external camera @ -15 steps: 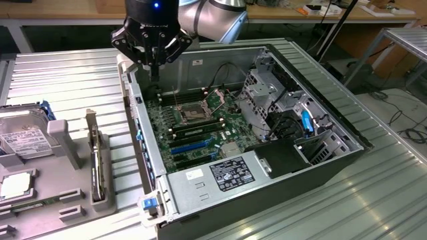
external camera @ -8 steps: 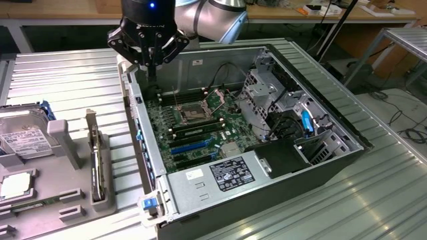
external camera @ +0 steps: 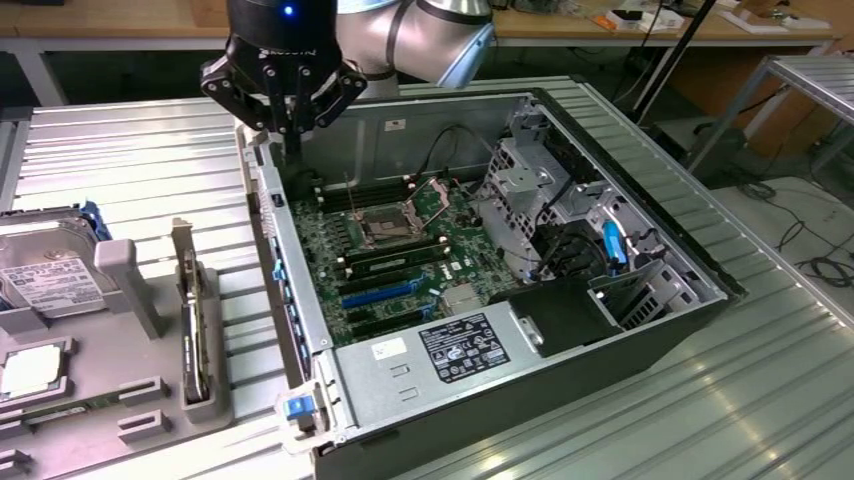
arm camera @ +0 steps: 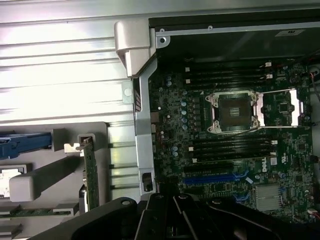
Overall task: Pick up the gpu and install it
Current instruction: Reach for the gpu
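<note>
Hovers over the open computer case [external camera: 574,395], above the far end of the case wall [external camera: 274,240] that faces the grey holder [external camera: 134,400], with jaws pressed together and nothing seen pinched between them. Looks down in the wrist view past the dark jaws onto that same wall [arm camera: 142,125] and the motherboard [arm camera: 175,130] beside it.

Has the gpu [external camera: 195,330] well apart from the jaws, outside the case at the exterior view's left: on edge, upright in a narrow slot of the holder on the ribbed metal tabletop [external camera: 134,160]. Shows in the wrist view as a thin green-edged card [arm camera: 88,167] standing in that slot, near the case wall but not touching it.

Shares the holder with a silver hard drive [external camera: 40,275] bearing a white label, farther toward the exterior view's left.

Inside the case: motherboard [external camera: 447,265] flat on the floor, processor socket [external camera: 380,228] near its middle, blue expansion slots [external camera: 387,292] with no card seated, power supply [external camera: 447,350] with a black label at the near end.
</note>
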Robot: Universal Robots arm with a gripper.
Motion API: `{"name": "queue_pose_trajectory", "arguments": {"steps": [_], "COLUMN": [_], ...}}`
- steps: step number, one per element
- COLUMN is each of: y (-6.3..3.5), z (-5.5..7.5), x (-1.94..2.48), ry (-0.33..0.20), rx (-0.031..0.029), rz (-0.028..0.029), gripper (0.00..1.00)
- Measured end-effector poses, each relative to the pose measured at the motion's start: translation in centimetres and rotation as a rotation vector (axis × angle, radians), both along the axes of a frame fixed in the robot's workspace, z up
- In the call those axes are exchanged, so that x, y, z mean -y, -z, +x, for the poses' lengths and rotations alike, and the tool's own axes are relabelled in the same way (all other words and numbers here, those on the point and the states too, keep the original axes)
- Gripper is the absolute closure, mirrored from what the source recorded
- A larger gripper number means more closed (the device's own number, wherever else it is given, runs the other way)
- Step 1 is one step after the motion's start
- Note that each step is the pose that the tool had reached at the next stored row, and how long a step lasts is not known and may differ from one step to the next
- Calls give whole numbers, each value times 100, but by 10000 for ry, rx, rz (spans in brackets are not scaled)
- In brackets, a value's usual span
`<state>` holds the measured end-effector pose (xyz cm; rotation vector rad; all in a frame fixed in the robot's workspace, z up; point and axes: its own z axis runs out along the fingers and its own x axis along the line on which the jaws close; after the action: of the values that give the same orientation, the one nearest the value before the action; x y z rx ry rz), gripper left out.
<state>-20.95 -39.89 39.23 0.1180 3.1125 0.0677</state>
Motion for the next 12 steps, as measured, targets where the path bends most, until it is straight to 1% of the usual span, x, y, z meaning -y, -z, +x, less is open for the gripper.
{"name": "queue_pose_trajectory", "arguments": {"steps": [12], "y": [2], "z": [-156], "x": [0], "ry": [0], "rx": [0], "rz": [0], "gripper": [89]}}
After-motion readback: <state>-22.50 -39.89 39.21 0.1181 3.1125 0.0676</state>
